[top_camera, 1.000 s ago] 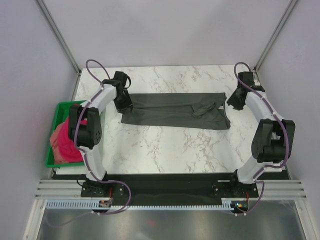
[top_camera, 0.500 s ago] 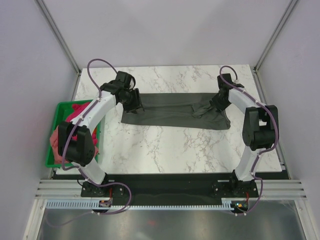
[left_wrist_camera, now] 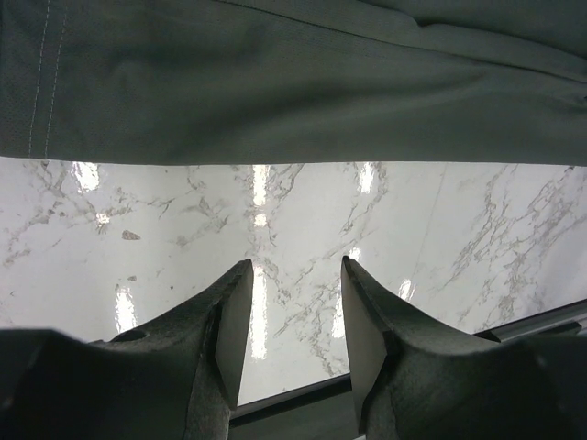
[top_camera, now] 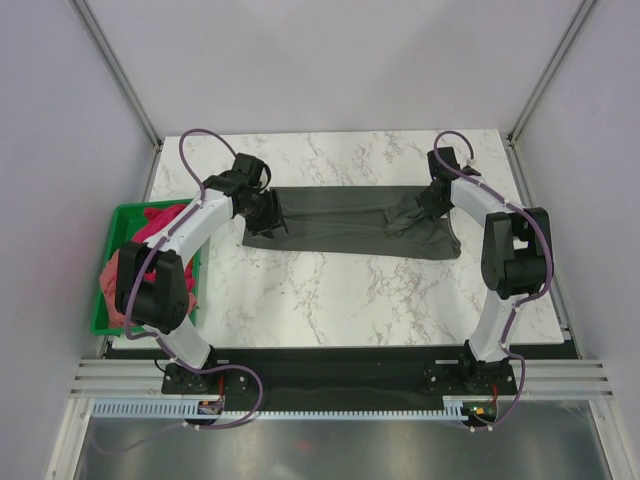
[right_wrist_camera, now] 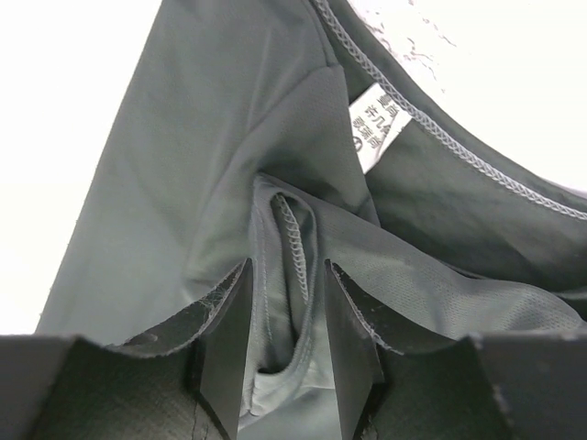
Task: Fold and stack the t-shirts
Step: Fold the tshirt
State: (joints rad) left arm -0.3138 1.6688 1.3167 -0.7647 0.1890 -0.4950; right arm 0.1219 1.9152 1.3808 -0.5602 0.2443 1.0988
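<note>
The dark charcoal grey t-shirt (top_camera: pixel 340 215) lies as a long flat strip across the far half of the marble table. My left gripper (top_camera: pixel 272 218) is at its left end. In the left wrist view it (left_wrist_camera: pixel 293 266) is open and empty over bare marble, with the shirt's edge (left_wrist_camera: pixel 275 82) just beyond the fingertips. My right gripper (top_camera: pixel 425 205) is over the shirt's bunched right part. In the right wrist view it (right_wrist_camera: pixel 288 266) is open, its jaws straddling a raised seamed fold of the grey cloth (right_wrist_camera: pixel 183 165). The magenta-pink t-shirt (top_camera: pixel 150 225) and the salmon-pink t-shirt (top_camera: pixel 125 285) lie crumpled in the bin.
A green plastic bin (top_camera: pixel 100 325) stands at the table's left edge, beside the left arm. A white care label (right_wrist_camera: pixel 371 124) shows inside the shirt's neckline. Grey walls close in the table at the back and both sides.
Both arms have moved slightly inward over the grey shirt: the left gripper at its left end, the right gripper at its bunched right part. The shirt has not moved.
</note>
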